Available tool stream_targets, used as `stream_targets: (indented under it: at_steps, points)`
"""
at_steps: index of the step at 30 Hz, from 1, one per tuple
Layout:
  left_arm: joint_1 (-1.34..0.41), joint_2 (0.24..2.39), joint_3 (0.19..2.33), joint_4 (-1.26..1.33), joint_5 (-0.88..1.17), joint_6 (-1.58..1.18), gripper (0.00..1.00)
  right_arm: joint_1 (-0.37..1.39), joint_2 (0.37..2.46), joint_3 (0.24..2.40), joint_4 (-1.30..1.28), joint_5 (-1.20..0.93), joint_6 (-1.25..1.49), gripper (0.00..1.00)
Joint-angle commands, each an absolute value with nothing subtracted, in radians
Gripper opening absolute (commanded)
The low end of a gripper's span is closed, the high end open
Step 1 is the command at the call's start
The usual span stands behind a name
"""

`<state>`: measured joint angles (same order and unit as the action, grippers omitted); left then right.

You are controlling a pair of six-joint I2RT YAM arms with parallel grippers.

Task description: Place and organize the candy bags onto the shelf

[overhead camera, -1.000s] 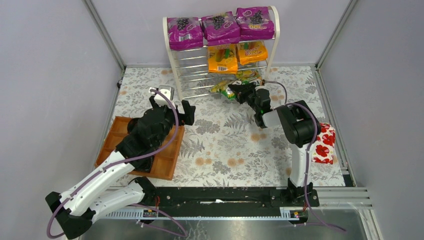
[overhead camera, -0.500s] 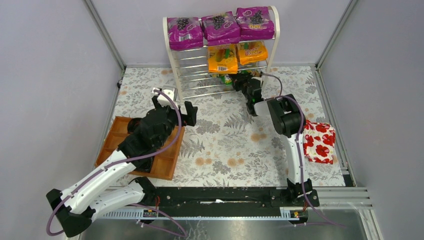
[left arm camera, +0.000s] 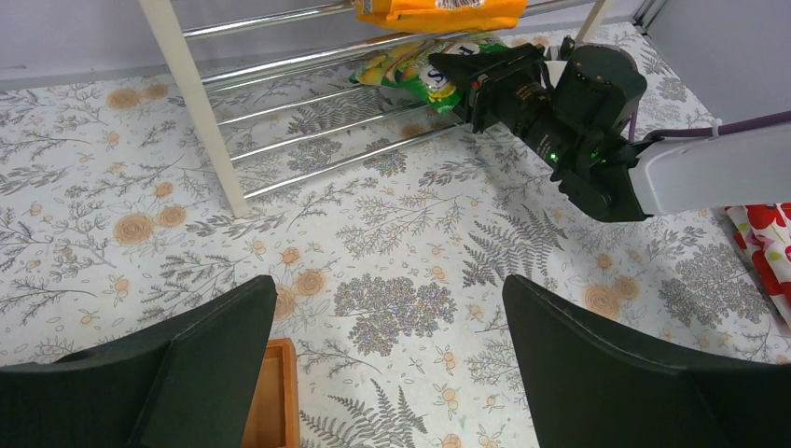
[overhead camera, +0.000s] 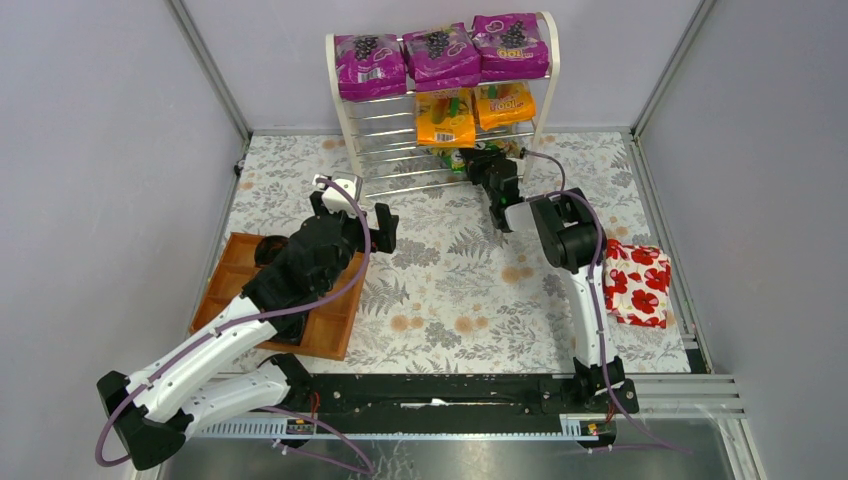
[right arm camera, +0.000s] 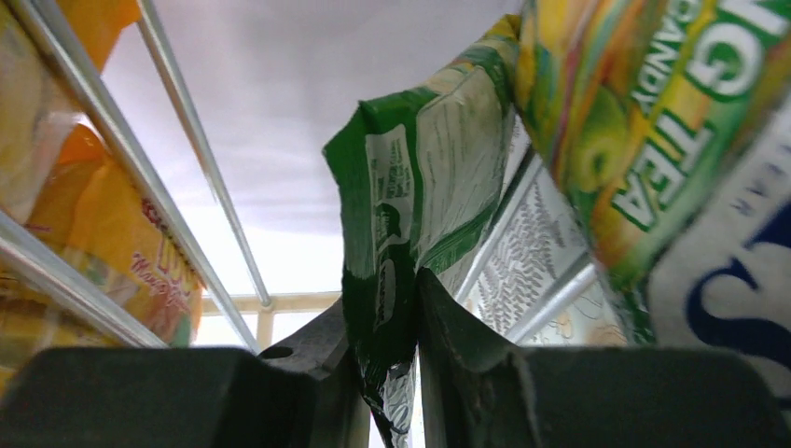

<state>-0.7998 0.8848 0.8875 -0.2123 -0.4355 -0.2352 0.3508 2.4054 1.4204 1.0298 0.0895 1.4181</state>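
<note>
The right gripper (overhead camera: 488, 168) has pushed forward into the lower tier of the shelf (overhead camera: 345, 120), still clenched on the edge of a green bag (right arm camera: 410, 187); the left gripper (left arm camera: 387, 308) gapes empty, barely shifted. From above, the right gripper hides most of that bag

top external: high behind arm bases (overhead camera: 598, 378), looking down, far, shelf (overhead camera: 344, 130) upper centre | left wrist: low, mid-range, facing shelf, left gripper fingers (left arm camera: 187, 364) in bottom corners | right wrist: very close, tilted up among rods (right arm camera: 189, 117) | shared by all: green-yellow bag (left arm camera: 401, 67) at shelf
</note>
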Motion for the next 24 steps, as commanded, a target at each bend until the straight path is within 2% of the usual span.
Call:
stream_targets:
  at_steps: [1, 21, 24]
  points:
    - [-0.803, 0.877, 0.887, -0.169, -0.445, -0.226, 0.96, 0.362, 2.383, 1.408, 1.063, 0.181, 1.408, 0.14]
    - [-0.804, 0.884, 0.887, -0.17, -0.433, -0.23, 0.97, 0.448, 2.34, 1.407, 0.859, 0.316, 1.43, 0.15]
    - [-0.804, 0.883, 0.888, -0.173, -0.432, -0.23, 0.97, 0.455, 2.332, 1.418, 0.83, 0.319, 1.427, 0.3]
